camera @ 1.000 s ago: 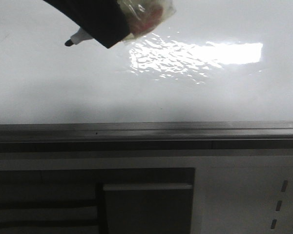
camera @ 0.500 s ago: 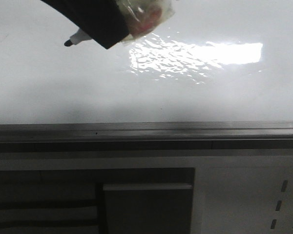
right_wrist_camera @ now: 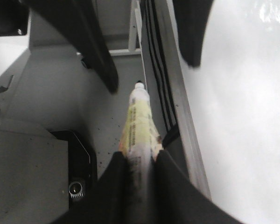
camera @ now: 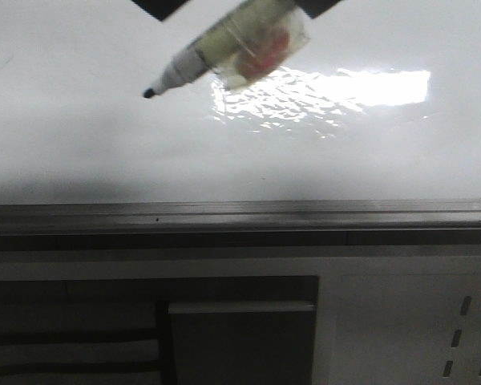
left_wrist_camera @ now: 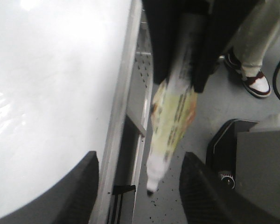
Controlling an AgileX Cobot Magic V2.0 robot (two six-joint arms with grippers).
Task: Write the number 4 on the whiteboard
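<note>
Speckled grey floor (right_wrist_camera: pixel 107 116), white slotted panel (camera: pixel 433 321)

- Marker (camera: pixel 224 53) now far more exposed in the front view: whole pale barrel visible, where earlier only the tip end poked out from under a dark gripper finger.
- Black tip (camera: pixel 149 93) shifted rightward and lower against the whiteboard (camera: pixel 80 152), compared with half a second ago.
- Dark gripper finger that covered the barrel now pulled up to the top edge, only a small dark wedge (camera: pixel 162 8) left, a second dark piece (camera: pixel 321 6) newly showing beside it.
- Clear wrapping with the red patch (camera: pixel 266 53) moved slightly lower.
</note>
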